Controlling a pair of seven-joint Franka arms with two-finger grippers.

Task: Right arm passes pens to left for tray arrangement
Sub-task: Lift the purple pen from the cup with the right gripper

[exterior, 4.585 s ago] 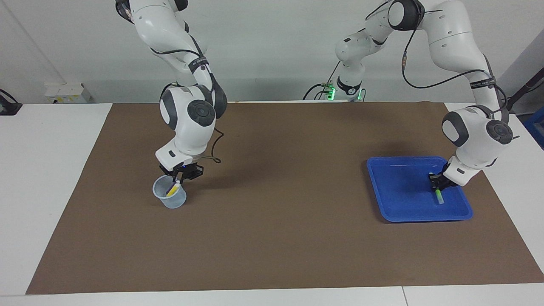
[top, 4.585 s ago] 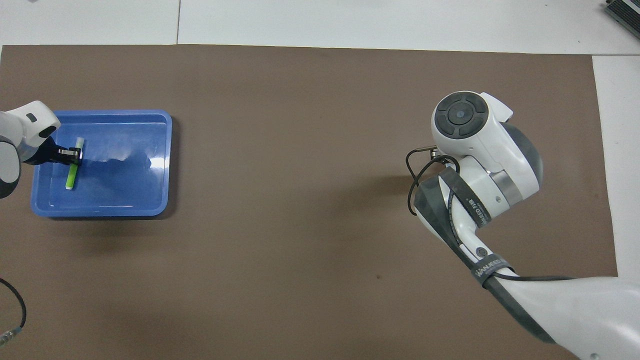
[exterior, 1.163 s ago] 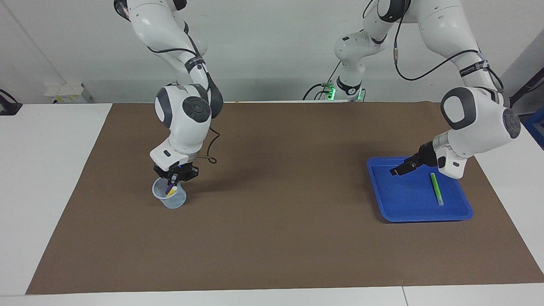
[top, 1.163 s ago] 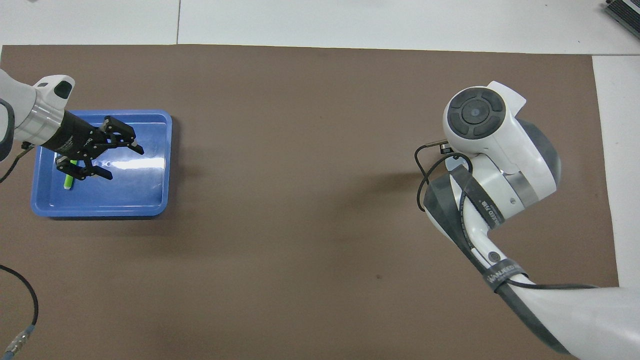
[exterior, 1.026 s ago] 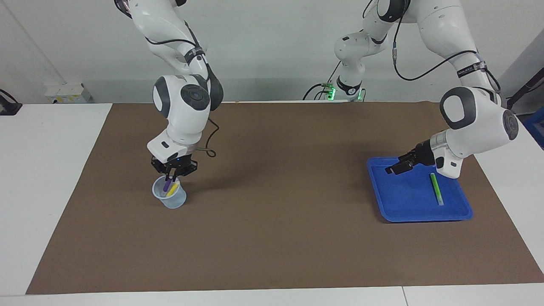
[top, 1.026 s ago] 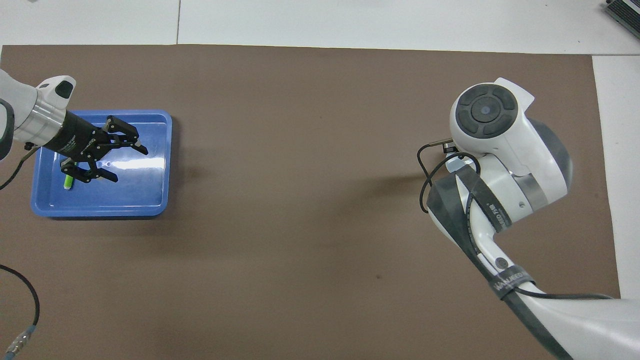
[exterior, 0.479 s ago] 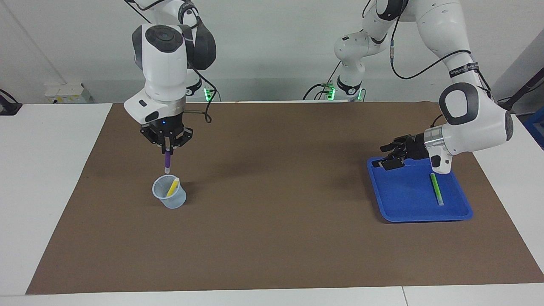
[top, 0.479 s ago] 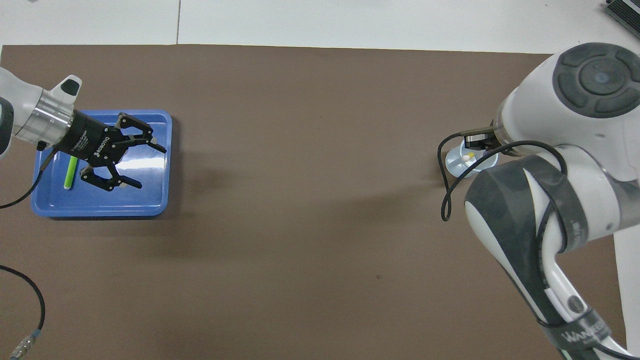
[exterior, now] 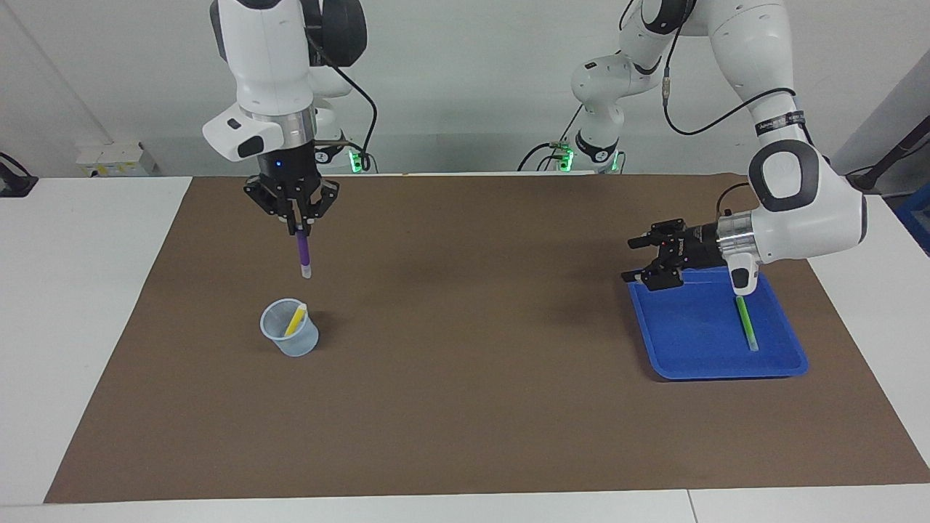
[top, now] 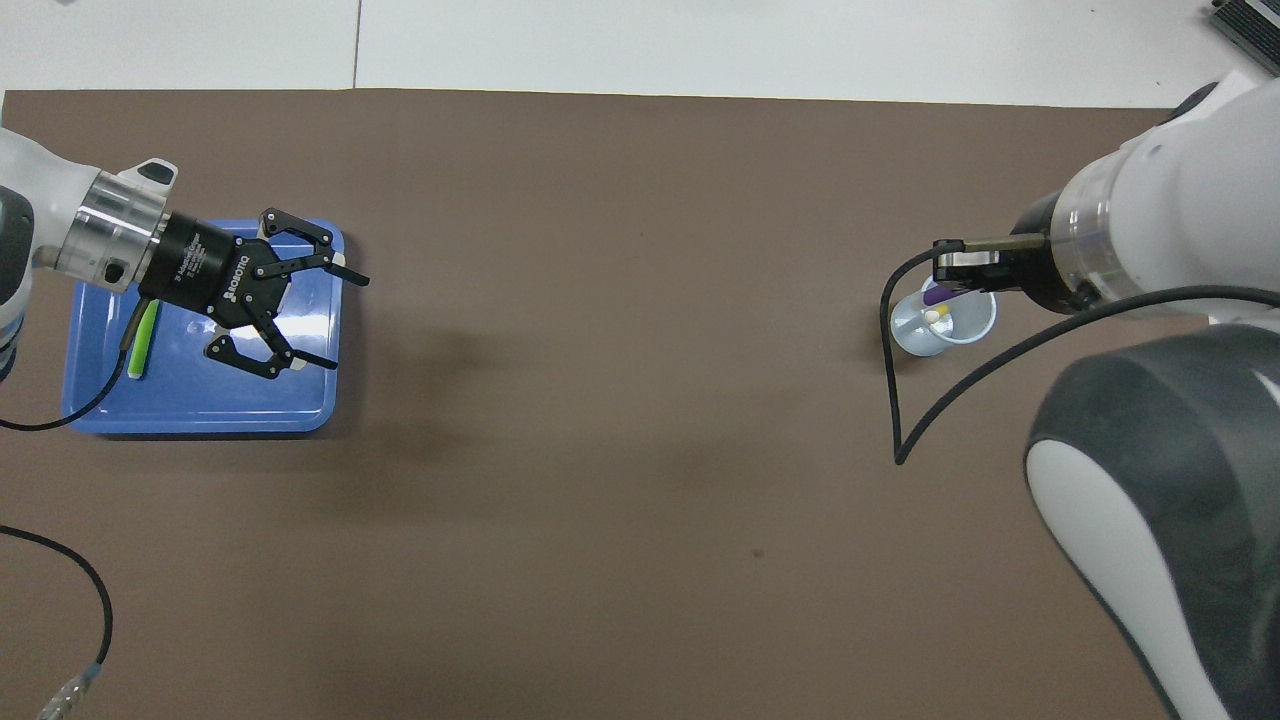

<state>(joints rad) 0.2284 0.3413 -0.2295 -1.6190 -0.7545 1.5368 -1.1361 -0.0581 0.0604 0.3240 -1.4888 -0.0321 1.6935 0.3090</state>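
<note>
My right gripper (exterior: 299,226) is shut on the top of the purple pen (exterior: 303,253), which hangs upright in the air above the brown mat, clear of the cup. A yellow pen (exterior: 295,319) leans inside the small translucent cup (exterior: 290,338). The green pen (exterior: 746,323) lies flat in the blue tray (exterior: 690,349) at the left arm's end of the table. My left gripper (exterior: 633,259) is open and held slanting down above the tray's edge that faces the middle of the table; its open fingers (top: 335,362) show in the overhead view.
A brown mat (exterior: 472,407) covers most of the white table. A black cable (top: 905,400) loops down from the right arm's wrist beside the cup (top: 944,322).
The right gripper has lifted the purple pen out of the cup and raised it. The left gripper has swung up from the tray and turned toward the table's middle.
</note>
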